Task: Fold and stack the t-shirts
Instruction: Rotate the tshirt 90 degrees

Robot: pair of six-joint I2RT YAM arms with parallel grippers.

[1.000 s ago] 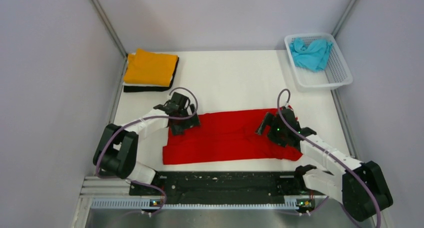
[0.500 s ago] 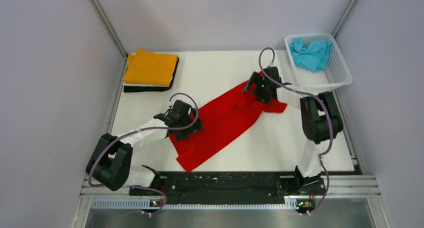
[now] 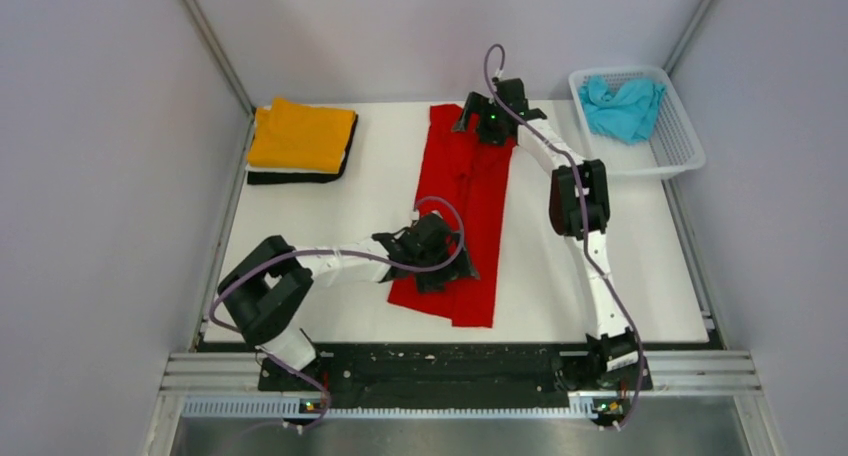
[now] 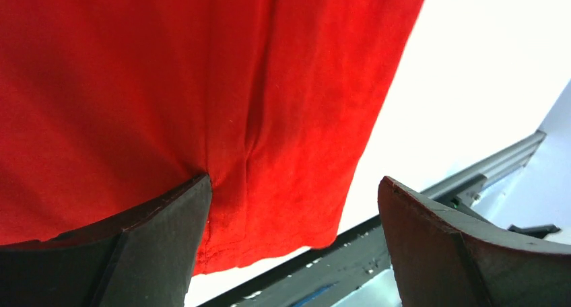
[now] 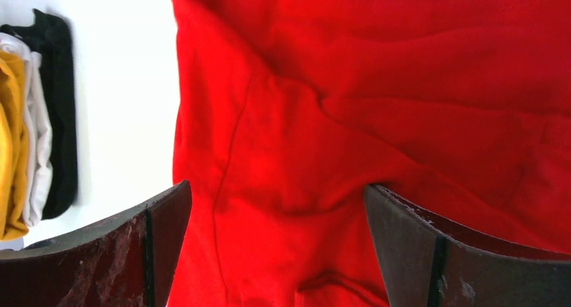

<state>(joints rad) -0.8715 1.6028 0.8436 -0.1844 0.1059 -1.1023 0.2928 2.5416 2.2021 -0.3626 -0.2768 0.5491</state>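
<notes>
Mid-table, red t-shirt (image 3: 478, 201): we have swung it round from lying crosswise by our bases to a narrow strip running near to far.
Left gripper (image 4: 294, 186): fingers spread wide over the near hem, pinching nothing.
Right gripper (image 5: 277, 192): fingers likewise spread, over the far end.
Meaning: the strip looks ready; we judge the end-to-end fold comes next.
Stack, far left: orange t-shirt (image 3: 300, 134) on white t-shirt (image 5: 37, 165) and black t-shirt (image 3: 300, 176).
Basket (image 3: 640, 166): turquoise t-shirt (image 3: 622, 106) inside, crumpled.

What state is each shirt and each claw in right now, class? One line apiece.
Bright red cloth t-shirt: folded lengthwise into a strip, lying flat.
Orange cloth t-shirt: folded, topping the pile.
Turquoise cloth t-shirt: crumpled in white plastic lattice basket.
Left claw: open.
Right claw: open.
</notes>
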